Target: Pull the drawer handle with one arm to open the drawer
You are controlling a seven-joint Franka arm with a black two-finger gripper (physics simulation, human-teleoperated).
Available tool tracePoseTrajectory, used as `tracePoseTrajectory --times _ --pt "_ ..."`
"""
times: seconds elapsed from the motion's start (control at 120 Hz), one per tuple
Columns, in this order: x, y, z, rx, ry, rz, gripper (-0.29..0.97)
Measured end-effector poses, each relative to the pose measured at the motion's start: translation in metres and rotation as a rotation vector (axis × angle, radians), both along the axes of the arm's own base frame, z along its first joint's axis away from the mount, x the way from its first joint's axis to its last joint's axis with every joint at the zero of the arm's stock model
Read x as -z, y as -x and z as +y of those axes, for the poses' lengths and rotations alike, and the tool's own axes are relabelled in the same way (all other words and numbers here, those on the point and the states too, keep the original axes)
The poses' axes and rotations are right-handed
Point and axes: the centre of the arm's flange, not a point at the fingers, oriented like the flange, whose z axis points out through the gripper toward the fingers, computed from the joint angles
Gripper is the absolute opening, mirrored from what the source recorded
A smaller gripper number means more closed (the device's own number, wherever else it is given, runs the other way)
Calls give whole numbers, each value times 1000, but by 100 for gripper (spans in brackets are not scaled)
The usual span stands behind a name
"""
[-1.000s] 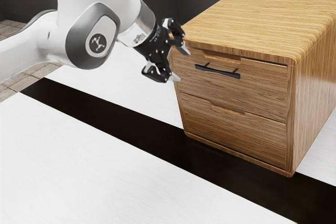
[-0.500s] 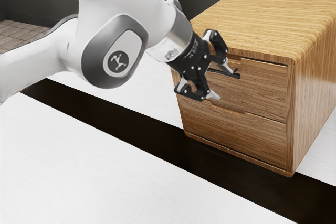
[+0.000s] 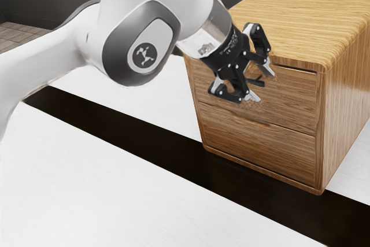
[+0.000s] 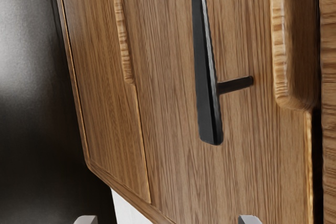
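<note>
My gripper (image 3: 260, 84) gapes wide, thin rigid handle (image 4: 206, 66) between my fingers; I'd clamp the bar's right end, wooden drawer (image 3: 292, 96) probably heavy.

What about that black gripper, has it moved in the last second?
Yes. The gripper moved toward the exterior view's right, from the cabinet corner to the top drawer handle.

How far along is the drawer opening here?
Done: the gripper is at the top drawer, open, facing its black handle. In hand: closing onto the handle, which is not gripped yet. Left: the grasp and the whole pull; the drawer front sits flush in the cabinet, unopened.
</note>
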Motion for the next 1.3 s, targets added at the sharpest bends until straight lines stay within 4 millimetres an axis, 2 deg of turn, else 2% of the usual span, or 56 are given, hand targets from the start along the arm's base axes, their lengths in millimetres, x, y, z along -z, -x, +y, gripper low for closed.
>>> tracePoseTrajectory --times 0.092,0.242,0.325,0.383,0.525,0.608,0.892,1.3 --pt "4 -11 24 -43 -9 8 29" --pt "11 -26 77 -132 -17 23 28" --pt "17 -31 92 -157 -20 34 28" --pt "21 -32 89 -153 -21 41 28" --pt "23 -28 64 -112 -22 47 28" --pt "23 -27 57 -100 -23 49 28" --pt "24 -29 69 -120 -23 54 27" --pt "30 -30 63 -110 -26 65 22"
